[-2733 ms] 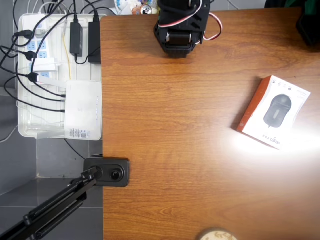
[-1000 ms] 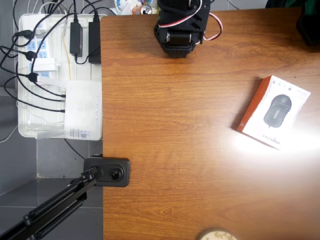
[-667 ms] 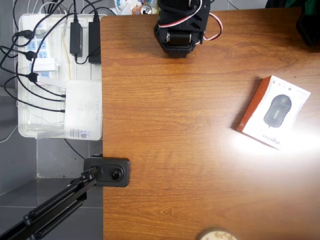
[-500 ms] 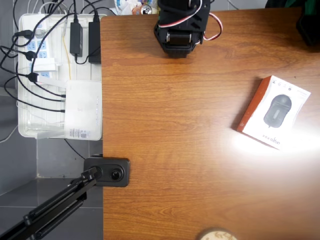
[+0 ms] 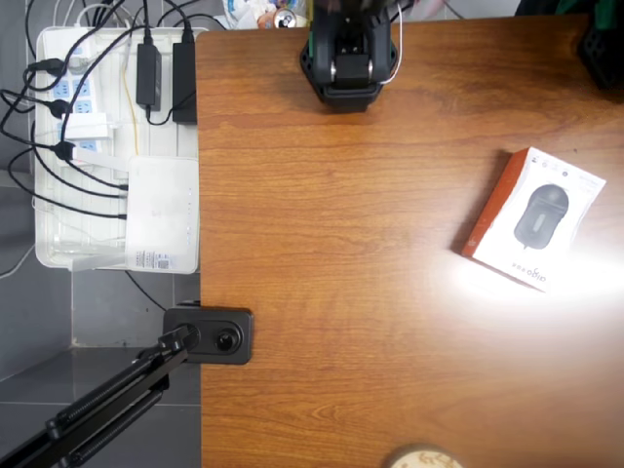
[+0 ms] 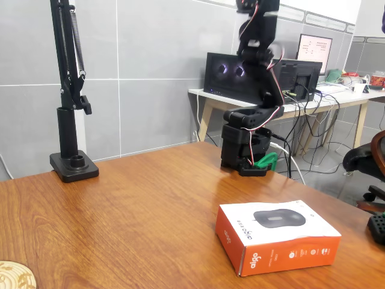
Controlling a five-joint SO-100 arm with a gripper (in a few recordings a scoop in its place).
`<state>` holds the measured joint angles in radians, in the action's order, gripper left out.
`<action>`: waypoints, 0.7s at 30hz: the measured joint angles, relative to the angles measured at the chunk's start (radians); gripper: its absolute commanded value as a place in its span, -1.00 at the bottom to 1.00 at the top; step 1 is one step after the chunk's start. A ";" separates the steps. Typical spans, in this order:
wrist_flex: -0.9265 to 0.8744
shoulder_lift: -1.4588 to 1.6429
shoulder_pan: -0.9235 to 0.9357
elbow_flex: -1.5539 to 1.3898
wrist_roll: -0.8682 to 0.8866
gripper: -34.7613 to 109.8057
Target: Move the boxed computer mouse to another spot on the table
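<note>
Task isn't started yet: boxed computer mouse (image 5: 534, 218) is lying untouched at overhead mid-right of table (image 5: 341, 292); arm (image 6: 255, 78) is rearing up w/ gripper out of frame, grip state can't tell.

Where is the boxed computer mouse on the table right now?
In the overhead view the boxed computer mouse lies flat near the right edge of the table, lower right of the arm's base and apart from it.

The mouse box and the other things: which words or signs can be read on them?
"aigo": orange side of the box, twice.
Small icons on the box's orange front: too small to read.
Print on the box top in the overhead view: blurred.
Router label: unreadable.
</note>
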<state>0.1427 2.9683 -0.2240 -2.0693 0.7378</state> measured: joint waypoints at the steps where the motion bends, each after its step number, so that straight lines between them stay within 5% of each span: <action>1: -0.144 -0.037 -0.044 0.041 0.018 -0.52; 6: -0.529 -0.236 -0.186 0.118 0.043 -0.46; 17: -0.480 -0.686 -0.472 0.183 -0.041 -0.17; 21: -0.304 -0.778 -0.505 0.112 -0.115 -0.05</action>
<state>-0.1611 2.1905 -0.7286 -1.9574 0.6228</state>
